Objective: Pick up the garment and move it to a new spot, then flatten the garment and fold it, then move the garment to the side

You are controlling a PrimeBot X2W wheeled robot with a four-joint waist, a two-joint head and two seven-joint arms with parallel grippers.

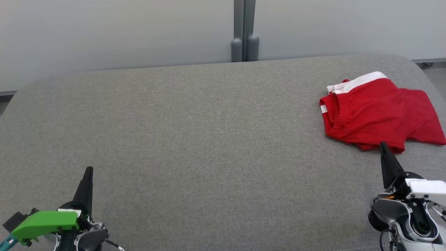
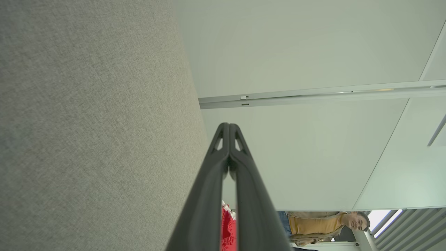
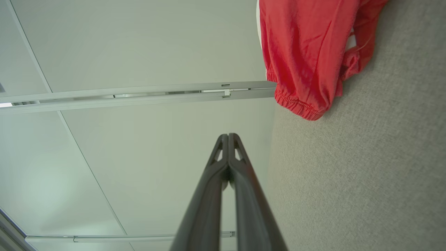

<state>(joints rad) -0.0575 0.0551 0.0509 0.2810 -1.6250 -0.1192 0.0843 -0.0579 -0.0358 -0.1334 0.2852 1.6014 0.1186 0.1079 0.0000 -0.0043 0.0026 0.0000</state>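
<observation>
The garment is lying on the far right part of the bench, close to the rounded right corner. It is made of soft red cloth with white stripes. It is sitting in a loose, crumpled heap, with one layer lying over another. One edge is gathered into small stretchy ruffles, and the right wrist view is showing this clearly.

The bench is wearing a grey woven cover that is looking rough and a little fuzzy. Its corners are curving round. Behind it, smooth pale wall panels are standing up, with a grey post running between them.

The left pincer is sitting at the near left of the bench, well apart from the garment. Its two long dark fingers are pressing flat together and pointing away from the robot. It is holding nothing. A bright green plastic piece is sitting on its wrist.

The right pincer is sitting at the near right. Its fingers are also squeezing tight together, with nothing between them. Its tip is pointing at the near edge of the garment, just beside it. In the right wrist view a gap is showing between the tip and the cloth. A shiny white shell is covering its wrist.

In the left wrist view, a person in a yellow top is showing far off.
</observation>
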